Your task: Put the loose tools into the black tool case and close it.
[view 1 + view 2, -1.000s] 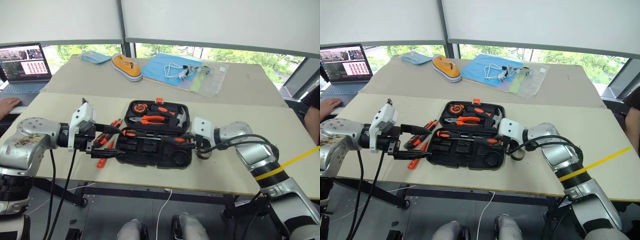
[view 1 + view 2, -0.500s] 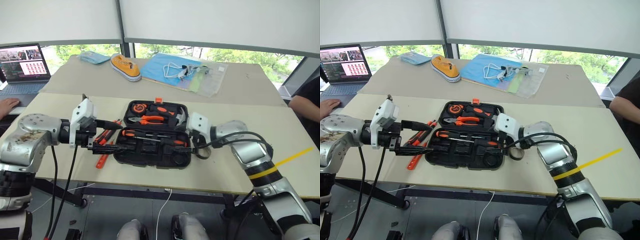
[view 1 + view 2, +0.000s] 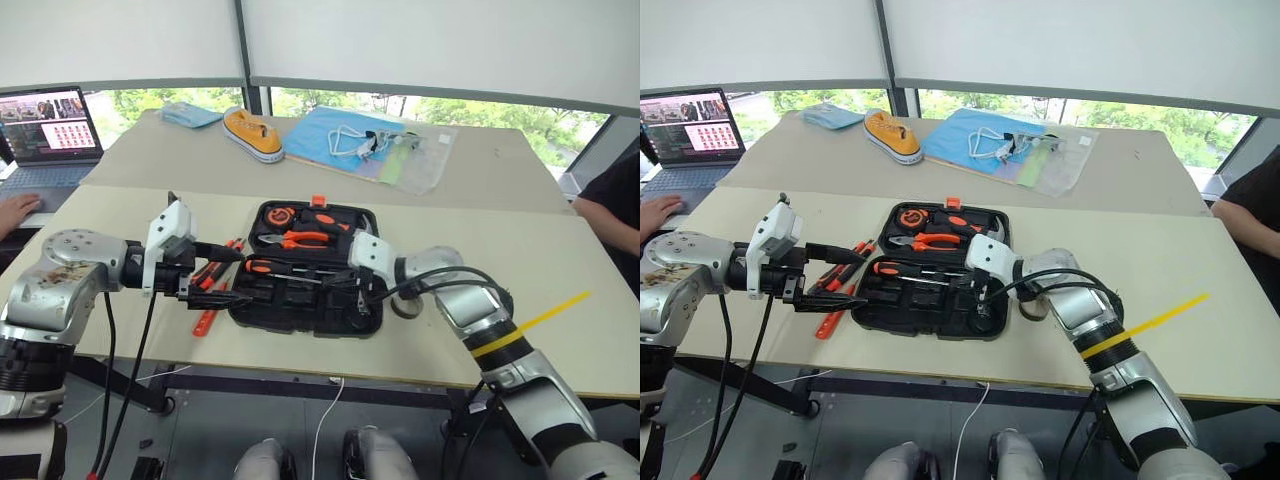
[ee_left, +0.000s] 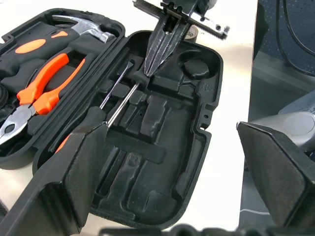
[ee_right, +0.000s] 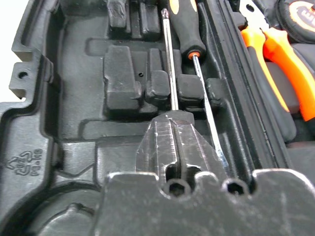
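Note:
The black tool case point(image 3: 300, 305) lies open at the table's middle. Two screwdrivers lie in its near half along the hinge, one handle point(image 5: 184, 24) orange and black, the other's shaft point(image 5: 170, 64) running up to my right gripper's tips. My right gripper point(image 3: 358, 297) is shut, pointing down into that half with nothing between its fingers. My left gripper point(image 3: 225, 275) hangs open at the case's left edge. Behind it, loose orange-black tools point(image 3: 826, 322) lie on the table, partly hidden. A small dark tape roll point(image 3: 1032, 308) sits right of the case.
The case's far half holds orange pliers point(image 3: 300, 240), a hammer and a tape measure. A laptop point(image 3: 45, 125) and a person's hand point(image 3: 15, 210) are at the far left. A yellow shoe point(image 3: 253, 133) and blue sheets point(image 3: 350, 140) lie on the back table.
My right gripper has moved left over the case's near half and its fingers have closed. The left gripper has stayed where it was, open.

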Controlling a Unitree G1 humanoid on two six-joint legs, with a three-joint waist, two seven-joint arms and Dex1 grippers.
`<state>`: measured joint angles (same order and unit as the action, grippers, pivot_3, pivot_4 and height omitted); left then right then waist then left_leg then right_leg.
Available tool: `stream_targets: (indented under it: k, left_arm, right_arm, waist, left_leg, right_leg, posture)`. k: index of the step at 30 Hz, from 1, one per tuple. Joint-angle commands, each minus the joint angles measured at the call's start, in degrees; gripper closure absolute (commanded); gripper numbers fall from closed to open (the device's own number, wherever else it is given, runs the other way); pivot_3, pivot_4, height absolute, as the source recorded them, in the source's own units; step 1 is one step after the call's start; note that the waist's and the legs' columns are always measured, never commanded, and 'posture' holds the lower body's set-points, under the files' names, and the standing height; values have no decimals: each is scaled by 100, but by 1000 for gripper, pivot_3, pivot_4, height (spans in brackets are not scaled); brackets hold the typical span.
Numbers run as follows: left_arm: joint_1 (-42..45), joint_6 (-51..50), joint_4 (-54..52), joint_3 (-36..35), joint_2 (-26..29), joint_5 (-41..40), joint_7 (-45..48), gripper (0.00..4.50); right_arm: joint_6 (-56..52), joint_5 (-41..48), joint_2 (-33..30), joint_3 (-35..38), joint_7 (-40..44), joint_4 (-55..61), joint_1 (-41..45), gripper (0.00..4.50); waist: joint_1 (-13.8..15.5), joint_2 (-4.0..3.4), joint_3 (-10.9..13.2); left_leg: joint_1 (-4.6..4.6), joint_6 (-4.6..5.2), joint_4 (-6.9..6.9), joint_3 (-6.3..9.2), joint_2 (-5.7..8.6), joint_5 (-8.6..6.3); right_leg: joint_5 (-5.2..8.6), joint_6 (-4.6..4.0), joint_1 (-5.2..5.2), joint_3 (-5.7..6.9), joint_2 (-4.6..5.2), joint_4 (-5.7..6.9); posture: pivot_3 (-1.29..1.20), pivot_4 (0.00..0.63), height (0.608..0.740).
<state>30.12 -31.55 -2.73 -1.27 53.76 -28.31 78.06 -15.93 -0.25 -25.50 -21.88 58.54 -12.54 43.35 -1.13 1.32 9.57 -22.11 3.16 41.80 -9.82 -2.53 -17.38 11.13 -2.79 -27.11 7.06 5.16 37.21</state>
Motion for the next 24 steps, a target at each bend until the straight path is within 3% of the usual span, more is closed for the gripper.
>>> stream_targets:
  k: [1,7,13,20,24]
  left_arm:
    - [91,102,-37,-80,0,11,-47,0]
    - [-211,64,-164,-240,31,-43,-239,0]
    - [-1047,-282,-516,-1031,74,-242,-932,0]
    - [-3172,-753,-1081,-2921,-202,-135,-2071,0]
    - [-4148,-661,-1105,-3515,-376,98,-2404,0]
  right_arm:
    - [189,-503,-16,-351,-78,-285,-32,4469]
    - [-77,-234,88,-42,-98,33,-84,4469]
    - [-1403,1194,204,1021,22,1385,-187,4469]
    - [-3061,2922,-463,2062,224,3229,-737,2344]
    - [-3362,3453,-850,2396,227,3752,-1067,1075]
  waist:
    - [-15,0,-1]
    - [-16,1,-4]
    - [-16,1,-3]
    - [20,1,-3]
    - [42,1,-2]
  left_leg:
    - [5,-2,0,0,0,1]
    - [38,-13,-1,-3,-1,7]
    - [18,-19,0,-1,-9,11]
    - [9,-28,-20,14,-20,5]
    - [13,-29,-33,18,-20,1]
  right_leg:
    - [0,0,4,-1,0,2]
    - [4,-4,18,-15,7,28]
    - [11,-21,-5,-15,17,43]
    - [12,-38,-12,-7,16,24]
    - [17,-33,-4,-3,22,1]
  posture:
    - [0,150,718]
    - [0,150,718]
    - [0,150,718]
    - [0,150,718]
    - [0,150,718]
